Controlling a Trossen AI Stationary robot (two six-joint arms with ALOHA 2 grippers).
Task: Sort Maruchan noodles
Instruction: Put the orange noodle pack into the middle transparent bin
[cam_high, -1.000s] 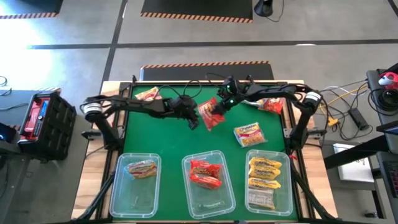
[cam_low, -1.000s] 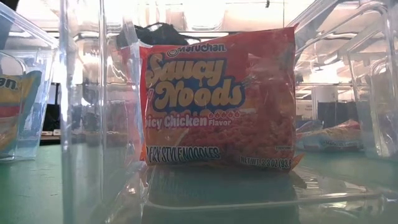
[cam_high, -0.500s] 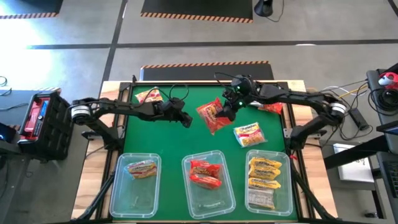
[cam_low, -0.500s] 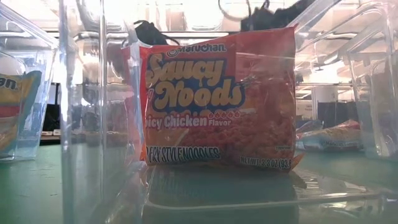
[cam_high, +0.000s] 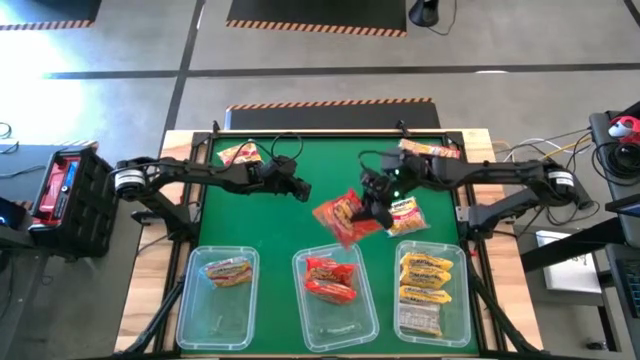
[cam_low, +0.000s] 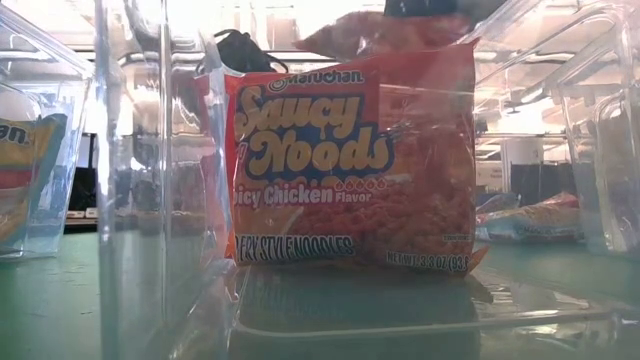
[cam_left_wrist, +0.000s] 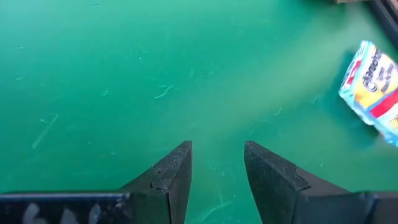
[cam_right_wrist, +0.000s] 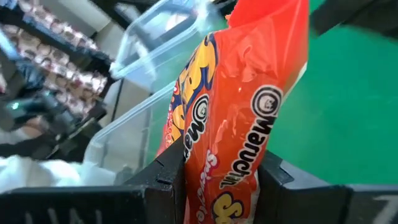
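Note:
My right gripper (cam_high: 372, 212) hangs above the green mat just beyond the middle bin, shut on a red Maruchan noodle packet (cam_high: 340, 218); the low view shows that packet (cam_low: 390, 30) high up. A yellow packet (cam_high: 403, 215) lies flat on the mat beside it. An orange-pink packet (cam_high: 238, 153) lies at the far left, and another packet (cam_high: 430, 150) at the far right edge. My left gripper (cam_left_wrist: 217, 165) hovers open over bare mat left of centre (cam_high: 300, 190), with nothing between its fingers. My right gripper pinches the red packet between its two fingers, on the flat faces near one end (cam_right_wrist: 231, 186). The fingers come from the table's right, slanting down. The packet stands on edge in the hold and sticks out away from the fingers, lifted clear of the mat.
Three clear bins stand along the near edge. The left bin (cam_high: 190, 300) holds an orange-pink packet, the middle bin (cam_high: 300, 310) red packets (cam_low: 350, 170), and the right bin (cam_high: 462, 300) yellow ones. A black crate (cam_high: 65, 195) sits off the table's left.
My right gripper has risen and swung from the far middle of the mat toward the near edge and a little rightward, carrying the red packet clear of the mat. My right arm still partly covers the packet at the far right edge.

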